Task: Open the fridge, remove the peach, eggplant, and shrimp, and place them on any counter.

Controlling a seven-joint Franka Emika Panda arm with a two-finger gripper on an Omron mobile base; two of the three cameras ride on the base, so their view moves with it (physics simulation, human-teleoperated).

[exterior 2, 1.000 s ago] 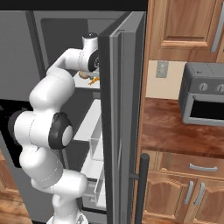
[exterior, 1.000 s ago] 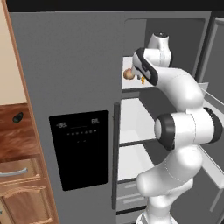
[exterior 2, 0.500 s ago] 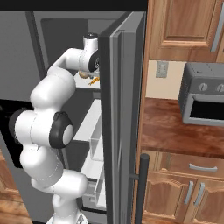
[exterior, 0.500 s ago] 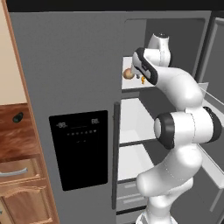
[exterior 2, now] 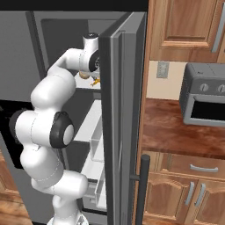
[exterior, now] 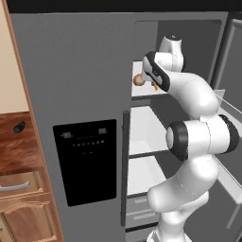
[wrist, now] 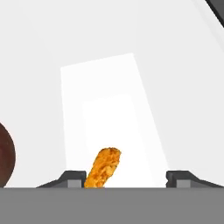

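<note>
Claw (wrist: pixel 124 177) reaches onto the upper shelf (exterior: pixel 142 90) of the fridge (exterior: pixel 85 71), its jaws spread apart and empty, the orange shrimp (wrist: pixel 103 167) lying between the tips, nearer one of them. A brown round fruit, likely the peach (exterior: pixel 138 80), sits just beside it on the same shelf. The right door (exterior 2: pixel 121 110) stands open, so that step is done. A dark item, probably the eggplant (exterior: pixel 19 126), already lies on the reddish wood table (exterior: pixel 19 146) to the left. Shrimp and peach appear left to move. Wooden cabinets and an oven (exterior 2: pixel 204 94) flank the fridge.
</note>
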